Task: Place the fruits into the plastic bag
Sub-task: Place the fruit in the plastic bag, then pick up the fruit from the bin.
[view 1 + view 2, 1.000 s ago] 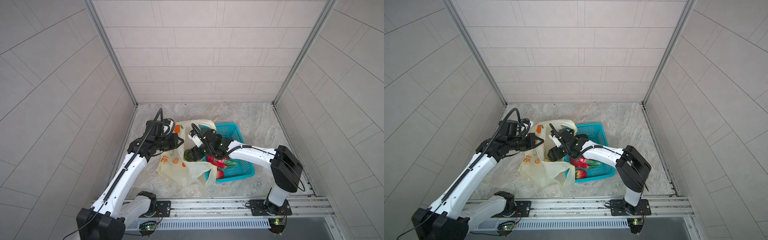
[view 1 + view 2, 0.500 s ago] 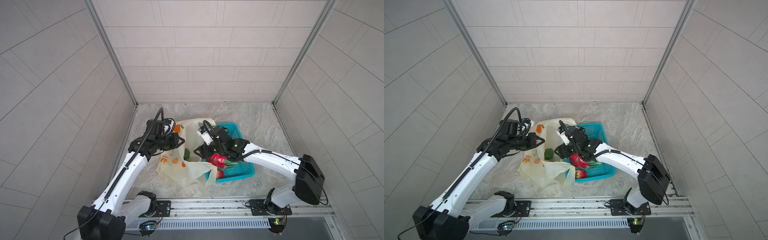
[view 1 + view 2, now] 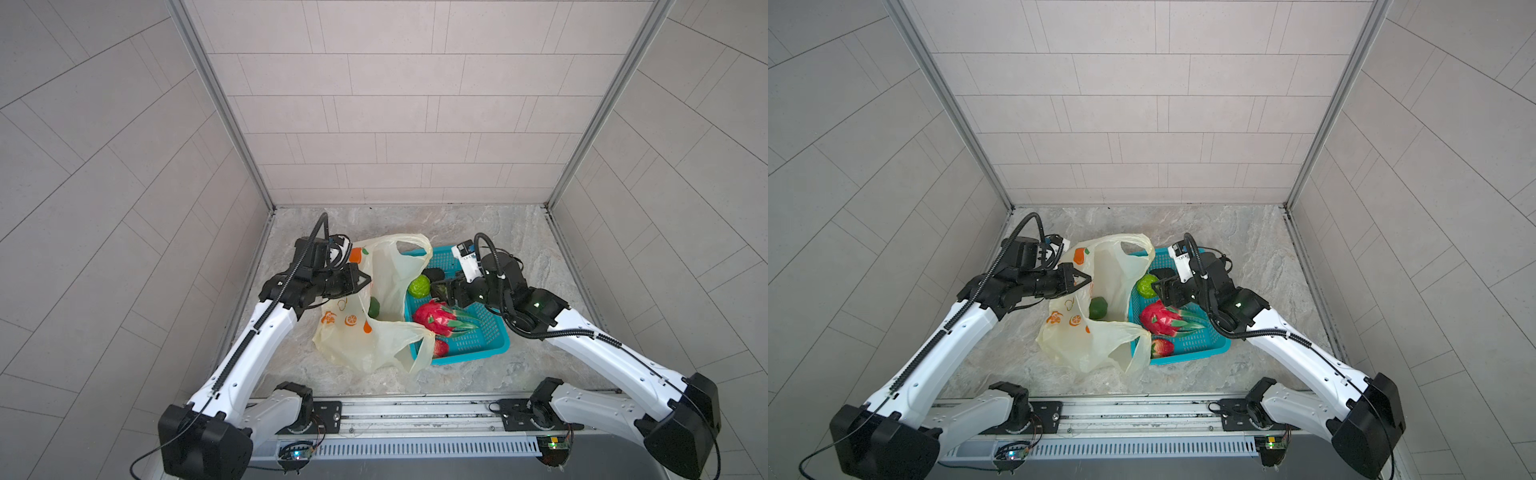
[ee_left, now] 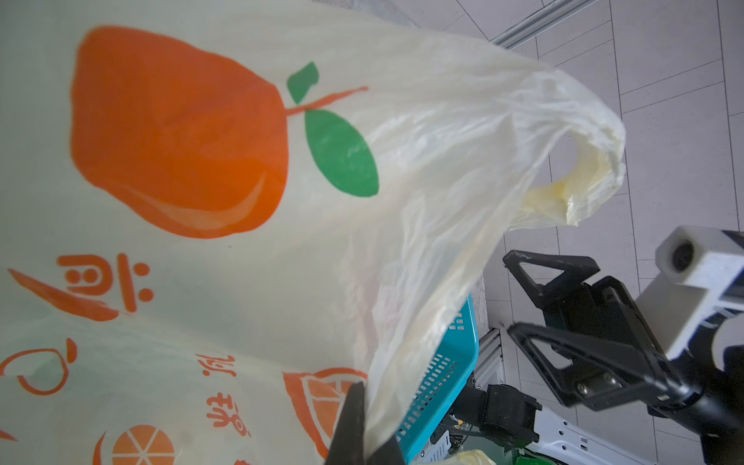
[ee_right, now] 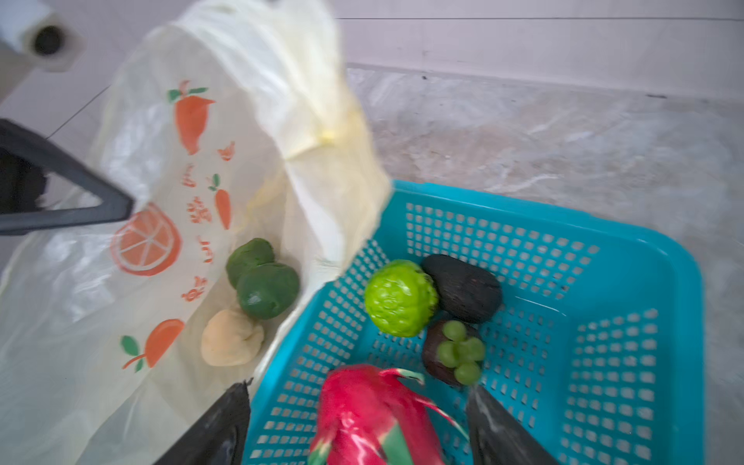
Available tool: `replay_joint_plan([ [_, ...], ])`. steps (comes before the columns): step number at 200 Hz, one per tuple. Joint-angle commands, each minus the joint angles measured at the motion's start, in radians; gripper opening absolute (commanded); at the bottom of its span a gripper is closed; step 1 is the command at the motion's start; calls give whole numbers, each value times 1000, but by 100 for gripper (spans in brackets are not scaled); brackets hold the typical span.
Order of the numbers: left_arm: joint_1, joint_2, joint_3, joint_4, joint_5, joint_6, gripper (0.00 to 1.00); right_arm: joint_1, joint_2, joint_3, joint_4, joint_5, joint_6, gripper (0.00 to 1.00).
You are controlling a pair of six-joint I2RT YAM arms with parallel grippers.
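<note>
- Bag (image 3: 365, 345) sat on the bench (image 3: 478, 232), mouth open, lower handle draped over the basket.
- Basket (image 3: 469, 358) was touching the bag.
- Left fingers (image 4: 352, 426) were clamped on the bag's rim, holding it up.
- Right fingers (image 4: 543, 259) were spread wide, empty, above the basket.
- Dragon fruit (image 3: 432, 318), bumpy green fruit (image 3: 419, 286) and strawberry (image 3: 441, 347) lay in the basket.
- Green fruit (image 3: 374, 308) and beige piece (image 5: 231, 338) lay in the bag.

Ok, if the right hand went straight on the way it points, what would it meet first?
Probably the bumpy lime-green fruit in the teal basket, just ahead of the open right hand; its height is unclear.
</note>
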Motion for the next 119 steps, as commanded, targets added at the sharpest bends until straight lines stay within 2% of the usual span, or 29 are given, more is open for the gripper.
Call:
replay_joint_plan([
  [1,2,6,-4,22,-5,10,0,-76,8,-32,-28,25,83,80],
  [45,2,7,1,17,-4,11,0,-114,159,-2,-45,31,97,79],
  [85,2,2,2,15,-10,17,0,-114,355,85,-46,5,140,78],
  [119,1,0,3,6,-14,27,0,-114,525,183,-65,-23,119,76],
])
